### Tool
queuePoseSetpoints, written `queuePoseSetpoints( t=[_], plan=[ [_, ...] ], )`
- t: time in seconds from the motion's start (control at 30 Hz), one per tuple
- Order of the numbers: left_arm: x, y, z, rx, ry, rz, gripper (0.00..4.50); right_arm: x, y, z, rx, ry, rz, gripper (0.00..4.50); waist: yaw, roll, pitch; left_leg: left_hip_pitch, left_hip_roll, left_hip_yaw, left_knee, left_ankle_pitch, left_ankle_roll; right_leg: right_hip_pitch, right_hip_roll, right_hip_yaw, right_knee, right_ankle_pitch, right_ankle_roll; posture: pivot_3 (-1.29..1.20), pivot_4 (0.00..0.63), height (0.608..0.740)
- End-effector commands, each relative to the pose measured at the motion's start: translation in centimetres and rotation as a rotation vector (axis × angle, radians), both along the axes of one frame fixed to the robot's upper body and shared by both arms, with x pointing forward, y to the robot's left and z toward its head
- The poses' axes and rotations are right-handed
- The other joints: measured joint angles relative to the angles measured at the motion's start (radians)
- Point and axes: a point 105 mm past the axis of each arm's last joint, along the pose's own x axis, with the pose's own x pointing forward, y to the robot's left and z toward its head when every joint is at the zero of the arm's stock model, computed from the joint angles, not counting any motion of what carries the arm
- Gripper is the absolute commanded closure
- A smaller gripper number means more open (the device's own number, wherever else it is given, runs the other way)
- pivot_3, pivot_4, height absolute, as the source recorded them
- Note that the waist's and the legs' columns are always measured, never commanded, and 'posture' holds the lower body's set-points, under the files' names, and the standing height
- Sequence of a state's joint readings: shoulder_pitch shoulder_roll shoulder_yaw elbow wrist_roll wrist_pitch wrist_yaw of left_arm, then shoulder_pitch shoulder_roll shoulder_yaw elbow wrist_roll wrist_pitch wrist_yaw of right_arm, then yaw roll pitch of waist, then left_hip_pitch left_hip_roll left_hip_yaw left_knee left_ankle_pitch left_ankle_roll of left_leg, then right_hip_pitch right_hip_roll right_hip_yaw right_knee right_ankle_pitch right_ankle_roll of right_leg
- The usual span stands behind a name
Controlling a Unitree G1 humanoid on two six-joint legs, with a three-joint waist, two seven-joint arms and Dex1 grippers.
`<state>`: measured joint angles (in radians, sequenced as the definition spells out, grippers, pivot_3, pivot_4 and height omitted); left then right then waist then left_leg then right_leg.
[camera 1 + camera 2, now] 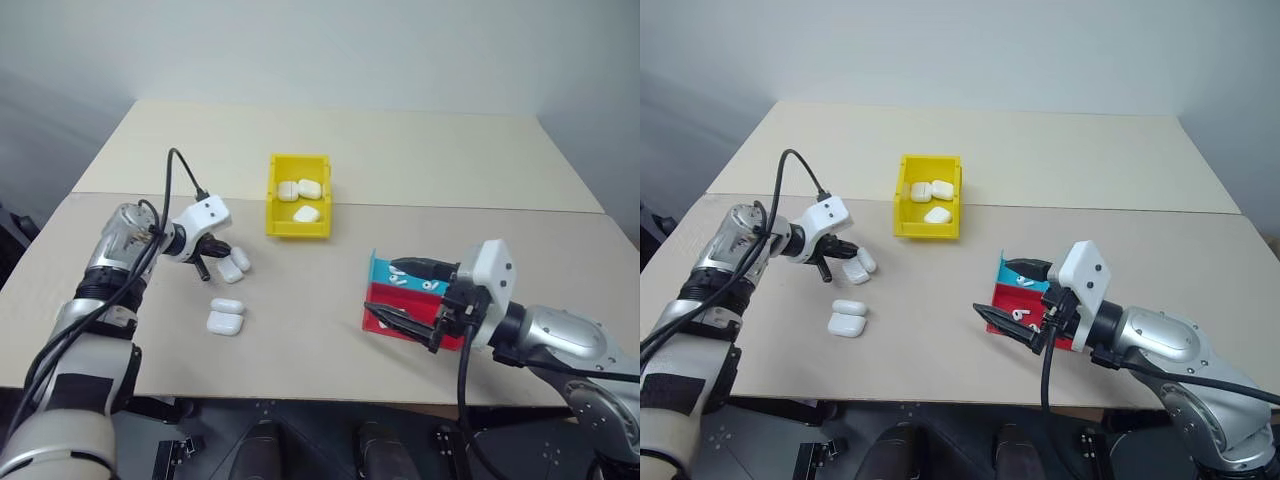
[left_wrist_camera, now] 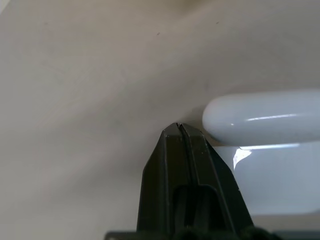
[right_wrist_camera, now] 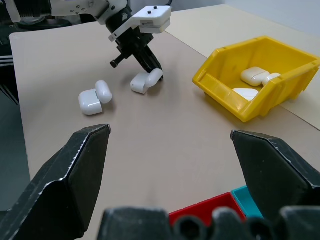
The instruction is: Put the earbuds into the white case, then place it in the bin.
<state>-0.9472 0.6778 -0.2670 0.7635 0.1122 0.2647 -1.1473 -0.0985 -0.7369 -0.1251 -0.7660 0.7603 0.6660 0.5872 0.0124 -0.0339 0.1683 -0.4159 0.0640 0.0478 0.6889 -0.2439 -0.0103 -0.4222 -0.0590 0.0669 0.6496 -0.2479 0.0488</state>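
Your left hand (image 1: 222, 256) is reaching down to the counter (image 1: 420, 160) with its two black fingers (image 2: 185, 170) pressed tight together and gripping nothing. Their tips are sitting right against an open white case (image 1: 234, 264), close to its raised lid; the left wrist view is not making clear whether they are actually touching it. A second open white case (image 1: 226, 316) is lying on the counter a little nearer to you, apart from that hand.

Your right hand (image 1: 415, 297) is hovering with its fingers spread wide and nothing between them, over the flat red and blue tray (image 1: 382, 296). At least two earbuds (image 1: 1023, 315) are lying in that tray, one on the blue part and one on the red part, just beside the lower finger.

The yellow bin (image 1: 299, 196) is standing farther back on the counter, between the two arms and closer to the left hand. Three closed white cases (image 1: 299, 189) are resting inside the bin. Both open cases are lying on the counter outside it.
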Motion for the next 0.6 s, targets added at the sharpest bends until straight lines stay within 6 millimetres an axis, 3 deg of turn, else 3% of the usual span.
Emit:
queuePoseSetpoints(
  t=[0.03, 0.17, 0.33, 0.43, 0.6],
  plan=[
    [-0.1, -1.7, 1.5, -0.054, -0.026, -0.096, 4.46, -0.7, 0.3, 0.8, -0.002, -0.044, 0.019, 0.00, -0.001, 0.000, 0.000, 0.000, 0.000, 0.000, 0.000, 0.000, 0.000, 0.000, 0.000, 0.000, 0.000, 0.000, 0.000, 0.00, 0.150, 0.740],
    [-0.3, -2.1, 1.5, -0.040, -0.022, -0.131, 4.46, -0.8, 0.3, 0.8, -0.008, -0.042, 0.018, 0.00, -0.002, 0.000, 0.000, 0.000, 0.000, 0.000, 0.001, 0.000, 0.000, 0.000, 0.000, 0.000, 0.000, 0.000, 0.000, 0.00, 0.150, 0.740],
    [-0.2, 0.1, 2.1, 0.053, -0.044, -0.107, 4.46, -0.8, 0.2, 0.8, -0.010, -0.042, 0.015, 0.00, -0.008, 0.000, 0.000, 0.000, 0.000, 0.000, 0.001, 0.000, 0.000, 0.000, 0.000, 0.000, 0.000, 0.000, 0.000, 0.00, 0.150, 0.740],
    [-0.6, 1.3, 3.8, 0.104, -0.061, -0.150, 3.91, -0.7, 0.1, 0.8, -0.009, -0.043, 0.015, 0.00, -0.009, 0.000, 0.000, -0.001, 0.000, 0.000, 0.001, 0.000, 0.000, -0.001, 0.001, 0.000, 0.000, 0.000, 0.000, 0.00, 0.150, 0.740],
    [-2.0, 1.4, 6.4, 0.184, -0.069, -0.318, 2.27, -0.4, 0.1, 1.0, -0.011, -0.049, 0.030, 0.00, -0.007, 0.000, 0.000, -0.001, 0.000, 0.000, 0.001, 0.000, 0.000, 0.000, 0.000, 0.000, 0.000, 0.000, 0.000, 0.00, 0.150, 0.740]
  ],
)
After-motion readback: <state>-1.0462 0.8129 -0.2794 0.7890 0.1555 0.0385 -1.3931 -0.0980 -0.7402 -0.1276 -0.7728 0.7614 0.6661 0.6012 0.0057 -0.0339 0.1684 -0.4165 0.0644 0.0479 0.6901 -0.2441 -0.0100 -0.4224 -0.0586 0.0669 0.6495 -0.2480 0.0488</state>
